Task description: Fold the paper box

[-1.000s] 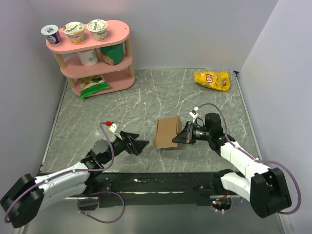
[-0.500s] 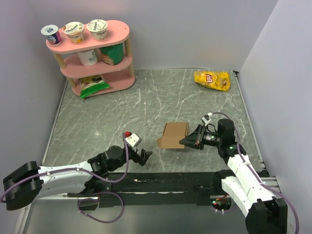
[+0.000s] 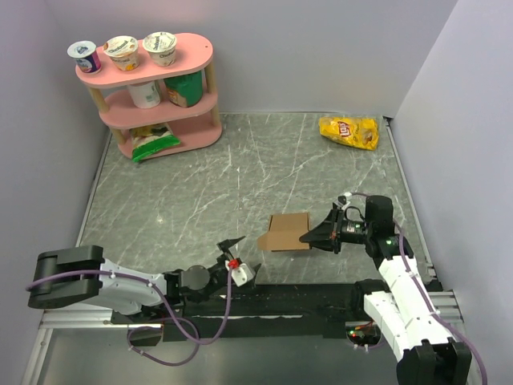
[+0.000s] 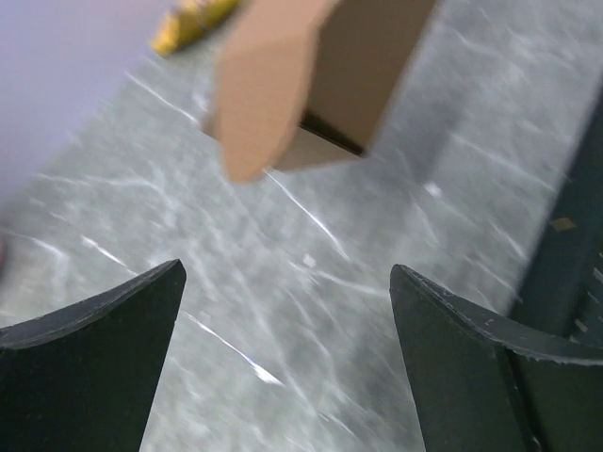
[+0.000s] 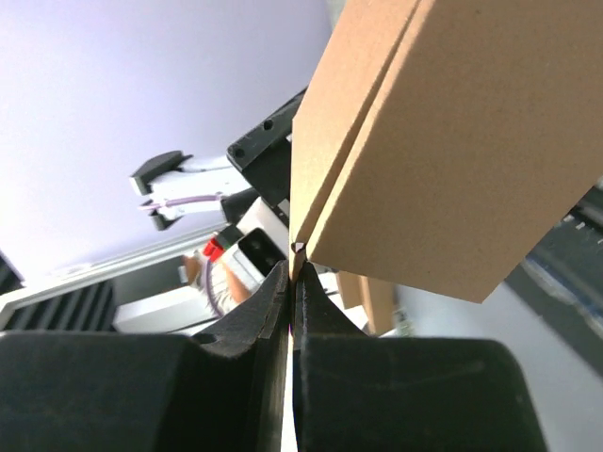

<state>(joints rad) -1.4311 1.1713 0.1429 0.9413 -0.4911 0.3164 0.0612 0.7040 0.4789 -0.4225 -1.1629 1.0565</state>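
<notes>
Held above the grey marbled worktop [image 3: 240, 168] by the right gripper, brown cardboard paper box [image 3: 287, 233] front-centre; on the worktop, yellow chip bag [image 3: 348, 131] behind-right; pink three-tier shelf [image 3: 192, 52] behind-left.

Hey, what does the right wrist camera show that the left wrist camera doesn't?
Only the right wrist view: the right gripper shut on an edge of the paper box, with the left arm beyond it. Only the left wrist view: the left gripper wide open, the marble table and a corner of the yellow chip bag. Both show the brown paper box.
</notes>
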